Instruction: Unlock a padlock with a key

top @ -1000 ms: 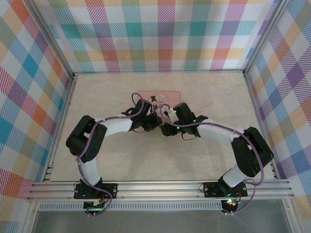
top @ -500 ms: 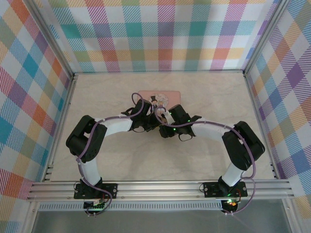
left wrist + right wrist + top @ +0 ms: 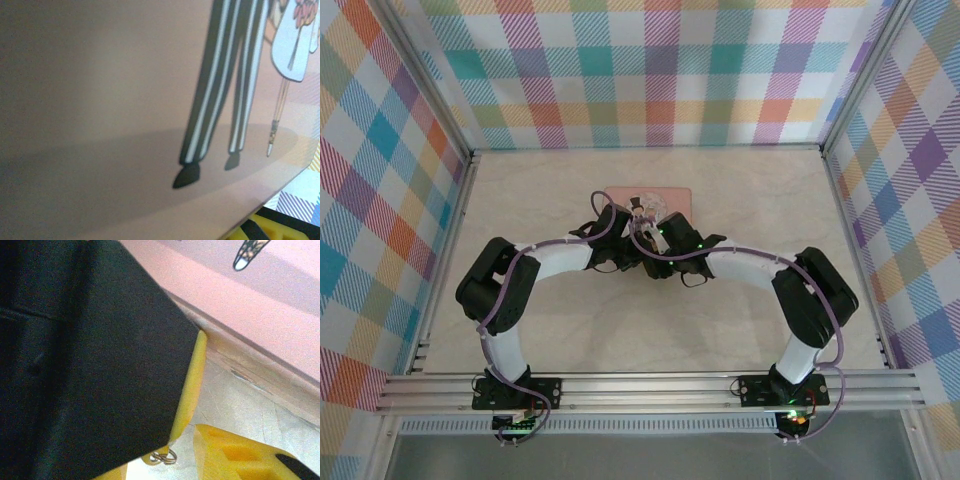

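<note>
A small silvery wire ring point(image 3: 163, 456) hangs at the tip of a yellow finger point(image 3: 192, 380) over the pale table point(image 3: 240, 410), just beside the pink tin point(image 3: 670, 197). The key itself is hidden, so I cannot tell its long axis or heading. The left gripper point(image 3: 626, 244) is closed tight, on what is unclear. The right gripper point(image 3: 652, 240) stands partly open.

I am swinging my right arm point(image 3: 760, 265) leftward over the bench point(image 3: 540, 190), its elbow pulling inward, and I am carrying my right fingers point(image 3: 235, 457) closer to my left arm point(image 3: 570, 258) beside the pink tin point(image 3: 672, 198)'s near edge.
</note>
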Controlling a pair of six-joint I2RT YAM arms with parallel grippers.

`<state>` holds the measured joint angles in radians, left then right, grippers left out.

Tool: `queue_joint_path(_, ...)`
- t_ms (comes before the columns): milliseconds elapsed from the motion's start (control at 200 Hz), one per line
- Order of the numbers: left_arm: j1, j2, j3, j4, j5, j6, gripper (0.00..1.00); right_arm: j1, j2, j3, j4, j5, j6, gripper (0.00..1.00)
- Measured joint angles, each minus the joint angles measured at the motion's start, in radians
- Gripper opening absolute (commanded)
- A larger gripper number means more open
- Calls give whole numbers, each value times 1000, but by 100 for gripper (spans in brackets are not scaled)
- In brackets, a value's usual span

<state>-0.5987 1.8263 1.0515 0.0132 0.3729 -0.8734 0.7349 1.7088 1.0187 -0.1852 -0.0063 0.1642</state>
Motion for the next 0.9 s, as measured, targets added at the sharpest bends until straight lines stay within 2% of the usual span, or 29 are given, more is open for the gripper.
queue_joint_path(60,0,0,0,0,0,0,0,3,10,4,-3,3,0,39)
queue_joint_path(170,0,0,0,0,0,0,0,6,14,5,-6,8,-3,33)
queue_joint_path(200,1,0,0,0,0,0,0,6,14,5,-6,9,-6,27)
queue_joint_path(260,2,0,0,-2,0,3,0,6,14,5,-8,13,-11,8)
queue_joint_path(310,2,0,0,-3,-8,5,0,6,14,7,-11,6,-15,0)
queue_joint_path(465,8,0,0,-6,-6,6,0,6,13,12,-11,6,-23,0)
queue_joint_path(525,8,0,0,-6,-6,6,19,6,13,12,-11,6,-24,0)
queue_joint_path(620,8,-1,0,-11,-9,16,39,6,13,12,-10,6,-32,0)
queue_joint_path(765,10,-26,-14,-30,-30,9,52,6,13,12,-10,1,-64,0)
queue_joint_path(900,24,-109,-66,-64,-59,6,54,6,14,12,-11,-6,-106,0)
